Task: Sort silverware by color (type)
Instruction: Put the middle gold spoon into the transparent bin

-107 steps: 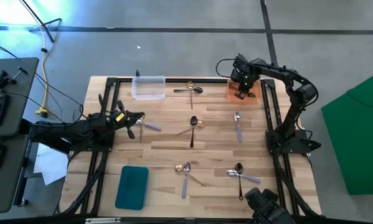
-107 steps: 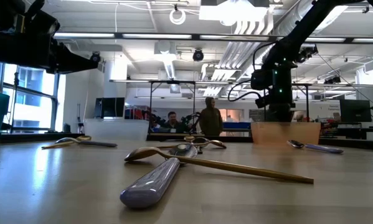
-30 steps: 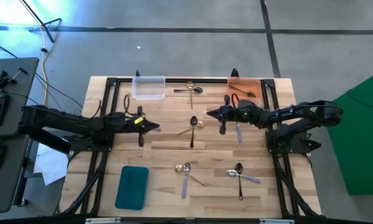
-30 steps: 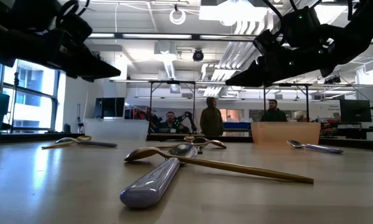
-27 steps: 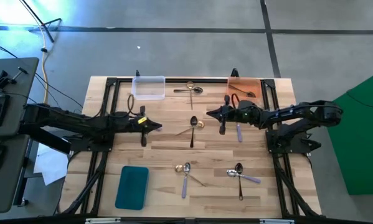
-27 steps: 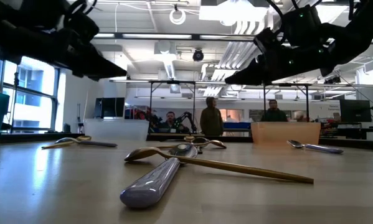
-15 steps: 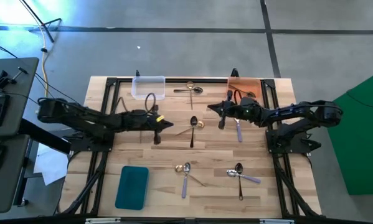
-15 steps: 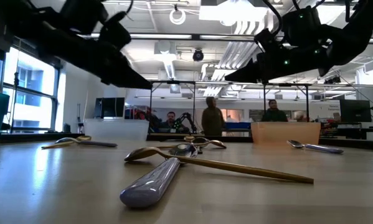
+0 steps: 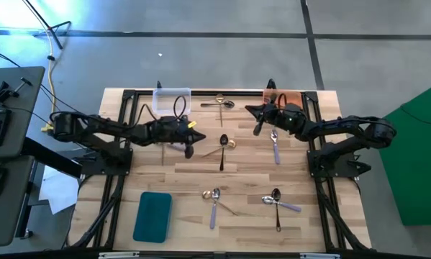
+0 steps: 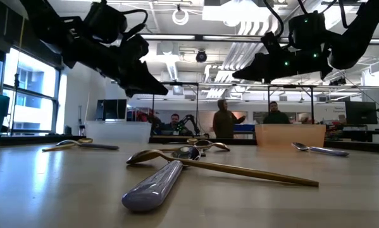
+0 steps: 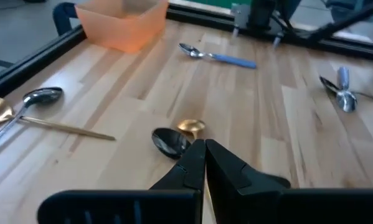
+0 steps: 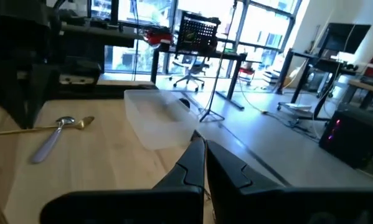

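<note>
Spoons lie scattered on the wooden table. A black spoon (image 9: 223, 147) crossed with a gold one (image 9: 229, 144) lies mid-table, and both show just ahead of the fingers in the left wrist view (image 11: 169, 142). My left gripper (image 9: 188, 150) is shut and hovers just left of this pair, touching nothing. My right gripper (image 9: 256, 128) is shut and empty. It hovers left of a silver spoon with a lilac handle (image 9: 275, 145) and points toward the table's left side. In the low view both grippers (image 10: 159, 90) (image 10: 238, 75) hang well above the tabletop.
A clear tray (image 9: 171, 100) stands at the far left, an orange tray (image 9: 291, 96) at the far right and a teal tray (image 9: 152, 216) at the near left. More spoon pairs lie at the far middle (image 9: 221, 103), the near middle (image 9: 214, 200) and the near right (image 9: 277, 201). People stand in the room behind.
My left gripper has travelled toward the table's right edge, staying shut, and now hangs close to the black and gold spoons in the middle. My right gripper has risen and moved toward the table's left side. No spoon has moved.
</note>
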`<action>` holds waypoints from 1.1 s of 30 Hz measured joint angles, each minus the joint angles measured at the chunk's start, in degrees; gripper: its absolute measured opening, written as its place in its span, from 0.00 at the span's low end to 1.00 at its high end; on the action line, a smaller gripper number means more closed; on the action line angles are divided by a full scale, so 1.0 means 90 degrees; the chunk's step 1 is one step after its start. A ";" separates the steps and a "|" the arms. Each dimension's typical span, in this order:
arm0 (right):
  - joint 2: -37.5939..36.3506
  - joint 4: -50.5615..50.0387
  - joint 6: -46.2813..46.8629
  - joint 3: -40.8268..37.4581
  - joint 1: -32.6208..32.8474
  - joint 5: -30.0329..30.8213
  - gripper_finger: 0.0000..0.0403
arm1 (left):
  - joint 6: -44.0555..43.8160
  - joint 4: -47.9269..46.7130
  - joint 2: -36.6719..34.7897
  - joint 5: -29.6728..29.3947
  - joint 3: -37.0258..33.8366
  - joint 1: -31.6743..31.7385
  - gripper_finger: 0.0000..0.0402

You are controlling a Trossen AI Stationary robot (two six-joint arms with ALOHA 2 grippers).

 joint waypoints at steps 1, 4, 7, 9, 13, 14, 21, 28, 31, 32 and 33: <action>0.0000 -0.0031 0.0054 0.0000 -0.0004 0.0000 0.00 | -0.0004 -0.0004 -0.0002 -0.0002 0.0013 0.0047 0.02; 0.0000 -0.0288 0.0096 0.0002 0.0005 -0.0003 0.00 | -0.0014 0.0019 0.0056 -0.0031 0.0035 0.0205 0.05; 0.0000 -0.0371 0.0246 0.0002 0.0076 0.0052 0.00 | 0.0020 0.0054 0.0267 -0.0029 0.0032 0.0398 0.08; 0.0000 -0.0348 0.0207 0.0002 0.0178 0.0096 0.00 | 0.0017 0.0086 0.0458 -0.0013 0.0032 0.0508 0.10; 0.0000 -0.0314 -0.0248 0.0005 0.0226 0.0098 0.00 | -0.0018 0.0083 0.0906 0.0356 0.0153 0.0588 0.14; 0.0000 -0.0259 -0.0371 0.0005 0.0191 0.0097 0.00 | -0.0015 0.0081 0.1003 0.0463 0.0195 0.0561 0.15; -0.0010 -0.0007 -0.0614 0.0469 -0.0158 -0.0481 0.00 | 0.0434 0.0048 0.1495 0.0650 0.0503 0.0143 0.26; -0.0010 -0.1002 -0.0649 0.0976 -0.0066 -0.0551 0.00 | 0.0495 -0.0426 0.1849 0.0269 0.0872 -0.0278 0.36; -0.0010 -0.0978 -0.0670 0.0976 -0.0055 -0.0551 0.00 | 0.0717 -0.0677 0.2066 0.0129 0.1028 -0.0390 0.39; -0.0010 -0.0968 -0.0670 0.0976 -0.0064 -0.0549 0.00 | 0.0714 -0.0680 0.2161 0.0129 0.1086 -0.0416 0.40; -0.0010 -0.0969 -0.0667 0.0976 -0.0077 -0.0537 0.00 | 0.0695 -0.0679 0.2249 0.0126 0.1141 -0.0439 0.40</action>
